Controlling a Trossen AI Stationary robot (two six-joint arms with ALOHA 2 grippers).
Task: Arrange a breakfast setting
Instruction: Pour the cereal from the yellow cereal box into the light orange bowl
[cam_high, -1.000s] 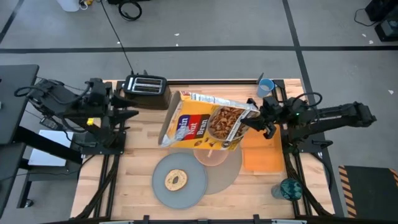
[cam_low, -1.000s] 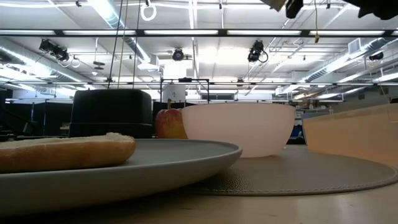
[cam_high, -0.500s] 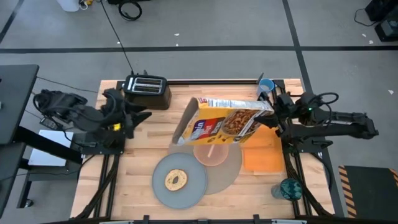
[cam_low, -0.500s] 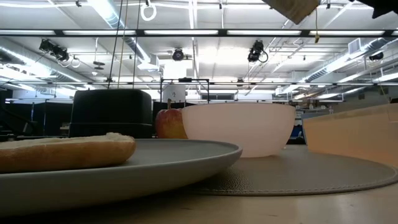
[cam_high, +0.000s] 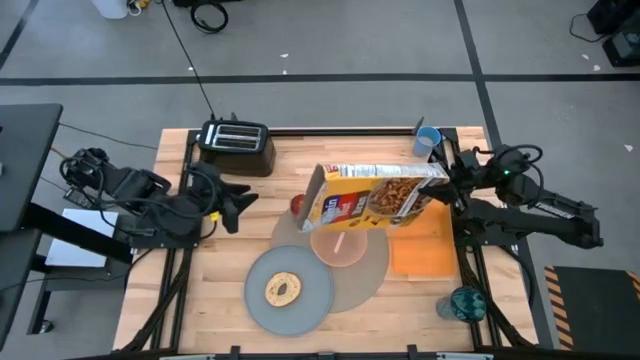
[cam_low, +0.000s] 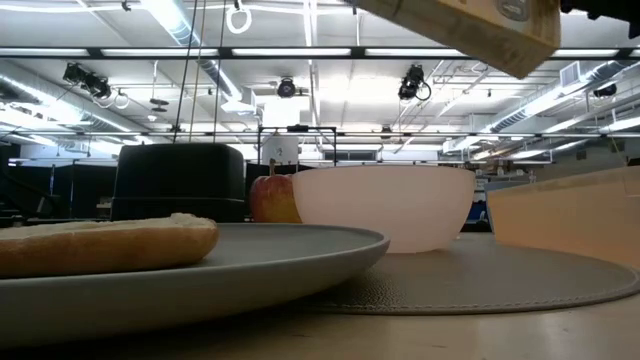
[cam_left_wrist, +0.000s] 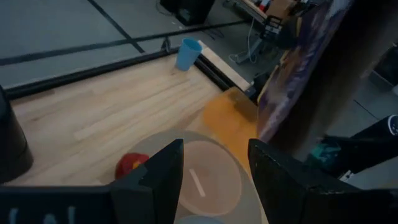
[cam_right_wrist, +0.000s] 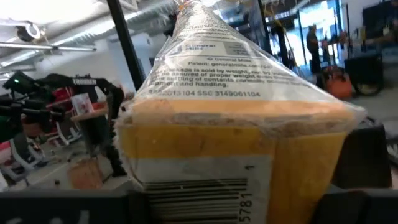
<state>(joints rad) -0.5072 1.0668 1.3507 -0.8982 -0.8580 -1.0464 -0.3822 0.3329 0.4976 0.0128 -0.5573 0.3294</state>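
At the centre of the high view, the right hand (cam_high: 447, 186) clasped the yellow cereal box (cam_high: 372, 197), held tipped on its side above the small pink bowl (cam_high: 338, 243) on the tan placemat (cam_high: 372, 270). The left hand (cam_high: 236, 201), fingers spread and empty, hovered over the desk (cam_high: 225, 260) at middle left, near the red apple (cam_high: 298, 205).

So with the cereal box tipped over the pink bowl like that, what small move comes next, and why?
Probably tilt a little further: the right hand holds the yellow cereal box nearly sideways above the small pink bowl, whose bottom shows only a spoon and no cereal. The left hand waits open at the table's left.
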